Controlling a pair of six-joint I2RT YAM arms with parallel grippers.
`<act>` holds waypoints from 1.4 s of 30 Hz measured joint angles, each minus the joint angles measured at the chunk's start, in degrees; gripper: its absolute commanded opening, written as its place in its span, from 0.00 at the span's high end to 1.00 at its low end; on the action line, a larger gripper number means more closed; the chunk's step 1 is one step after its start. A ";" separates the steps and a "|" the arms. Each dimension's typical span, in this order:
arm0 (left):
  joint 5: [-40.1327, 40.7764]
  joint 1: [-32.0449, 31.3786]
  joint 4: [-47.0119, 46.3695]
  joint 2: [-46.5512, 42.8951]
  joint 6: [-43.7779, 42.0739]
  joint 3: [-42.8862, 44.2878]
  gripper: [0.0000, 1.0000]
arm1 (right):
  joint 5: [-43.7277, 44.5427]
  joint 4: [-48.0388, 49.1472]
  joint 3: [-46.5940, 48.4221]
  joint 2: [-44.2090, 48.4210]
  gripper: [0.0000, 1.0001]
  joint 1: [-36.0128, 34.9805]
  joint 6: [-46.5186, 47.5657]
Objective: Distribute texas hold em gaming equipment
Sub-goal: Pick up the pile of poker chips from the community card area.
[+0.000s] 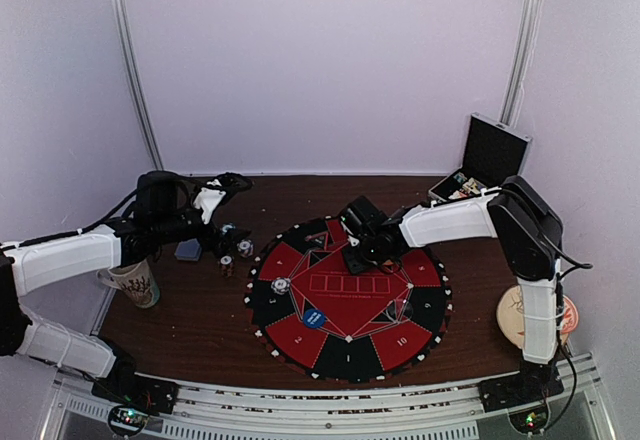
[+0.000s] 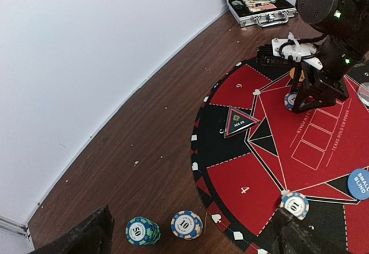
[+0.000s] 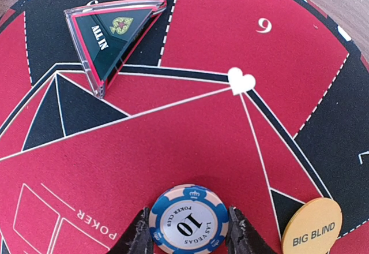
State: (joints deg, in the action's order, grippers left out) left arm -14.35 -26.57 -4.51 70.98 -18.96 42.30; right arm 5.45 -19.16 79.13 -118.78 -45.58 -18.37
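The wooden counter (image 1: 200, 325) carries a round red-and-black Texas Hold'em mat (image 1: 340, 342) at its centre. An open silver-edged case (image 1: 495, 150) stands at the far right corner, off the mat. A patterned mug (image 1: 135, 282) sits at the left edge, near the left arm.

The left claw (image 2: 193, 235) is held above the counter left of the mat. It is spread wide and grips nothing.

The right claw (image 3: 188, 228) is low over the far part of the mat. Its fingers (image 3: 138, 236) press against opposite edges of a blue-and-white 10 chip (image 3: 189, 216), pinching it face up over the red centre field. Contact between chip and mat cannot be determined.

A grey-blue card deck (image 1: 188, 250) lies on the counter between the mug and the mat. The triangular ALL IN marker (image 3: 112, 34) lies on a black sector, apart from the right claw. The orange BIG BLIND disc (image 3: 311, 228) lies on the mat just beside the pinched chip. The blue SMALL BLIND disc (image 2: 360, 183) lies nearer the left side.

A green 50 chip stack (image 2: 142, 231) and a second 10 chip (image 2: 186, 225) stand side by side on the counter, just off the mat rim. A third 10 chip (image 2: 294, 205) lies on the mat near the SMALL BLIND disc.
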 measured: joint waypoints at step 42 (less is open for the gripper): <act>0.42 0.00 -0.04 -1.25 0.00 -0.63 0.02 | -4.28 -1.92 1.18 1.99 0.69 4.42 -0.20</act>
State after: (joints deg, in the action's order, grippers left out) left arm -13.93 -26.57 -4.56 69.73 -18.96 41.67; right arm 1.17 -21.08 80.31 -116.79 -41.17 -18.57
